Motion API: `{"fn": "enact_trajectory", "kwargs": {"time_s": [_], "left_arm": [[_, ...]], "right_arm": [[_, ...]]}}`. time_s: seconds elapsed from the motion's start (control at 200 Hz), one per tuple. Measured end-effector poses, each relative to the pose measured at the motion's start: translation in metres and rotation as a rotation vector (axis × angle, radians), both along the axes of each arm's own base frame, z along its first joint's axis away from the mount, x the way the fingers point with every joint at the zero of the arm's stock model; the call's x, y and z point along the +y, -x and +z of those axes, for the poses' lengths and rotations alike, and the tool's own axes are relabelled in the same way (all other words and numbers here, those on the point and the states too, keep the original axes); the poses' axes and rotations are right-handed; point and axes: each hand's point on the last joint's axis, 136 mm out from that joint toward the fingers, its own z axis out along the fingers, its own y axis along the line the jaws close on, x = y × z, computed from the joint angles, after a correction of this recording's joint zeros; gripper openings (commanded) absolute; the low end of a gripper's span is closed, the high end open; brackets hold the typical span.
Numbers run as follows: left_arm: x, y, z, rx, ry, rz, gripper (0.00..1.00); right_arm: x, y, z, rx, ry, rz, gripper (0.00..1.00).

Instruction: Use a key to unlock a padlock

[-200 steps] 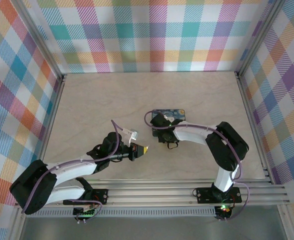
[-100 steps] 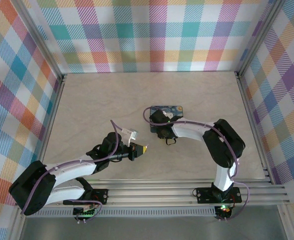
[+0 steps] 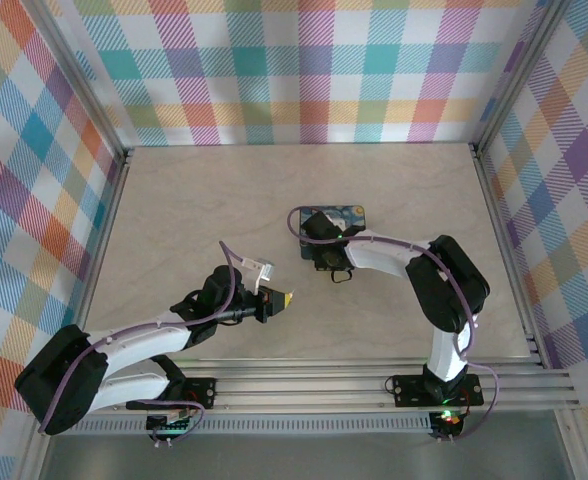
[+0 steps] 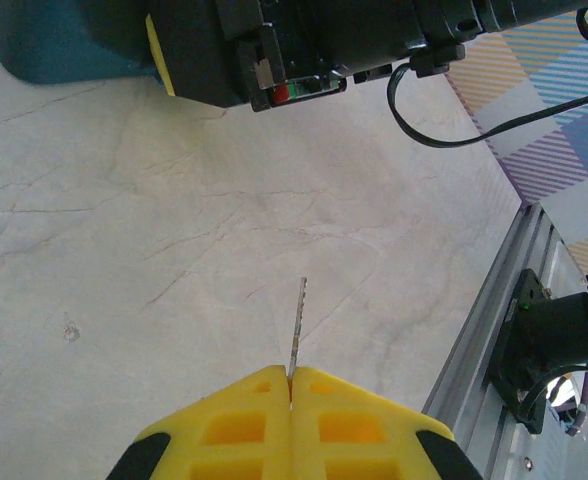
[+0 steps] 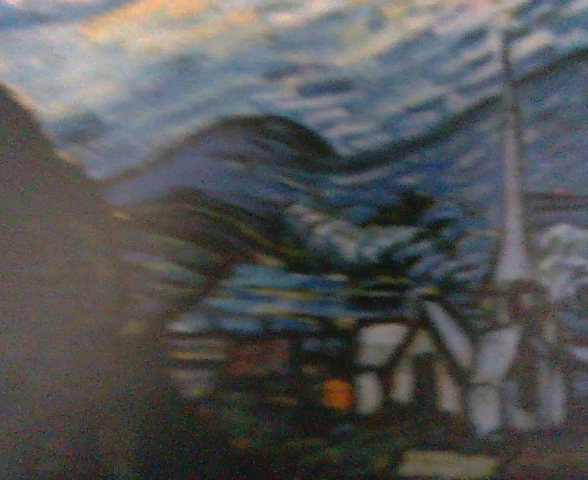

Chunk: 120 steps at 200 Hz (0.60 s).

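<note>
Your left gripper [image 4: 290, 385] is fully closed, its yellow fingers [image 4: 244, 420] pressed together on the key [image 4: 295, 325]. You see the key edge-on as a thin blade. Its long axis runs straight out from the fingertips, sloping down above the bare tabletop [image 4: 124, 280] and touching nothing else.

Ahead of that blade, and well apart from it, is the right gripper [image 3: 314, 240], poised over the near-left end of the dark-blue painted tin [image 3: 352, 215]. From the key's line, the tin's teal side [image 4: 54, 40] lies forward and to the left, and the right arm's black body sits almost dead ahead. The right wrist camera is so close to the tin's lid [image 5: 304, 200] that it blurs, and you cannot tell from it how far the right gripper's jaws stand apart or whether they hold anything.

You cannot place the padlock either. It is probably hidden under the right gripper or too small to pick out beside the tin.

The next move depends on finding the keyway and lining it up with the key's axis. The left gripper carries the key, but the right is nearer the tin, so the right arm will probably have to present the lock.
</note>
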Motion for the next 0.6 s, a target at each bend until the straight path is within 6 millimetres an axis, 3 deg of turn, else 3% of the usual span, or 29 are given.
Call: {"fn": "enact_trajectory", "kwargs": {"time_s": [0.27,0.6], "left_arm": [[-0.001,-0.001,-0.002,-0.012,-0.007,-0.008,0.00],[-0.016,-0.008,-0.024,0.037,-0.008,-0.034,0.00]], "right_arm": [[-0.002,0.023,0.015,0.115,-0.075,0.024,0.00],[-0.005,0.052,0.032,0.278,-0.191,-0.027,0.00]]}}
